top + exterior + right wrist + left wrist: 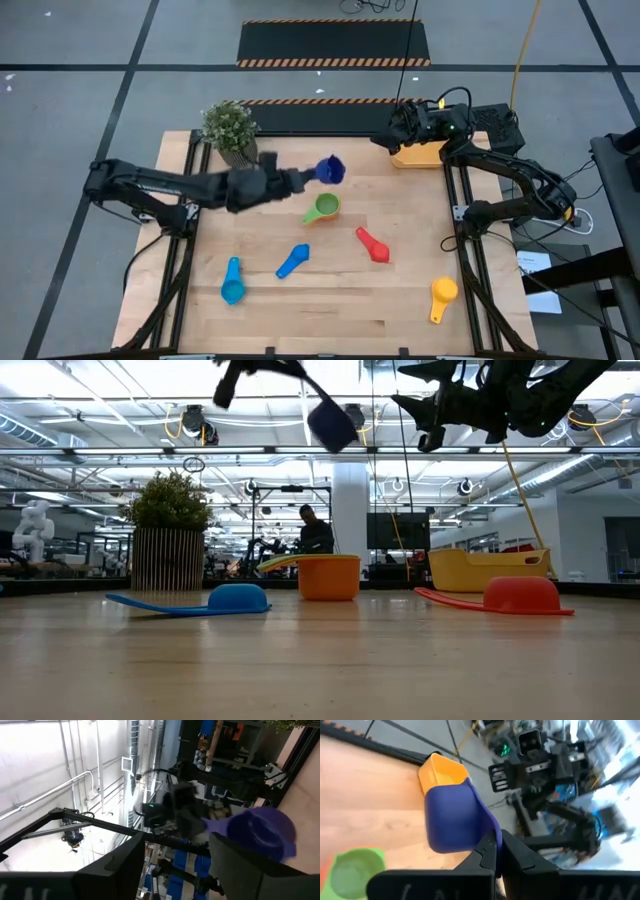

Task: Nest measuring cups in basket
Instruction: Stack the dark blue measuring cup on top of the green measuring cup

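My left gripper (308, 177) reaches over the table's middle far part, shut on the dark blue cup (331, 170), which shows high in the low view (333, 422). My right gripper (385, 140) hovers open near the yellow-orange basket (420, 155), which stands at the far right edge; its fingers (250, 865) are wide apart. Five cups rest on the table: green (322, 208), red (372, 244), blue (292, 261), teal (232, 281) and yellow (442, 298). A yellow cup does show. My left gripper (496, 851) pinches the dark blue cup's flat handle (489, 827) between its two shut fingers, coming about level from the table's left. The bowl (455, 817) juts out beyond the fingertips. The cup is lifted clear, high above the table.
A potted green plant (231, 128) stands at the far left, just behind my left arm. The basket (442, 772) lies ahead of the held cup, with my right arm (540, 760) above it. Bare wood shows along the near edge between the cups.
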`<action>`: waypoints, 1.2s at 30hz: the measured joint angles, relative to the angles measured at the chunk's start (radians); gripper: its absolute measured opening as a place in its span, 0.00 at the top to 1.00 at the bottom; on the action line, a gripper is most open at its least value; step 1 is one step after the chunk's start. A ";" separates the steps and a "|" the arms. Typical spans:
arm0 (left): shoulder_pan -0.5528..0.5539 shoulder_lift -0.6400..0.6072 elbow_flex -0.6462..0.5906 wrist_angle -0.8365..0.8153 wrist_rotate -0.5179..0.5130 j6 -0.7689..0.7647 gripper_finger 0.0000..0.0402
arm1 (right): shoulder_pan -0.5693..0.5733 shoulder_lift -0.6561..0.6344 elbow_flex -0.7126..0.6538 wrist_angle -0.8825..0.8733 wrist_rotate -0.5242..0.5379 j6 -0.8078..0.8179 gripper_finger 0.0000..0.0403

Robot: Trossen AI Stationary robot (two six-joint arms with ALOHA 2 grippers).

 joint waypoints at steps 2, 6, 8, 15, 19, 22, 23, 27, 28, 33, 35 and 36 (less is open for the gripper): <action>-0.031 0.000 -0.087 0.149 -0.057 -0.036 0.97 | 0.000 0.000 0.000 0.000 0.000 -0.002 0.47; -0.103 0.029 -0.217 0.376 -0.212 -0.009 0.99 | 0.009 0.000 0.000 0.000 0.027 -0.002 0.47; -0.138 0.035 -0.253 0.394 -0.286 0.034 0.99 | 0.018 0.000 0.000 0.001 0.055 0.002 0.47; -0.198 0.171 -0.297 0.457 -0.397 -0.024 0.98 | 0.060 -0.032 0.000 0.000 0.076 0.000 0.47; -0.214 0.321 -0.296 0.600 -0.409 -0.113 0.98 | 0.084 -0.059 0.000 0.001 0.048 -0.022 0.47; -0.224 0.440 -0.290 0.776 -0.447 -0.135 0.95 | 0.100 -0.080 -0.010 0.001 0.049 -0.028 0.47; -0.226 0.470 -0.285 0.840 -0.458 -0.132 0.95 | 0.102 -0.086 -0.016 0.001 0.049 -0.028 0.47; -0.240 0.564 -0.277 0.982 -0.515 -0.095 0.97 | 0.102 -0.107 -0.043 0.001 0.050 -0.028 0.47; -0.244 0.571 -0.277 0.991 -0.529 -0.095 0.98 | 0.101 -0.111 -0.052 0.001 0.050 -0.025 0.47; -0.263 0.577 -0.275 0.938 -0.611 -0.148 0.96 | 0.101 -0.134 -0.095 0.001 0.053 -0.009 0.47; -0.263 0.576 -0.275 0.902 -0.630 -0.192 0.95 | 0.101 -0.142 -0.111 0.000 0.057 -0.008 0.47; -0.261 0.576 -0.275 0.891 -0.631 -0.209 0.96 | 0.101 -0.145 -0.118 0.000 0.065 -0.009 0.47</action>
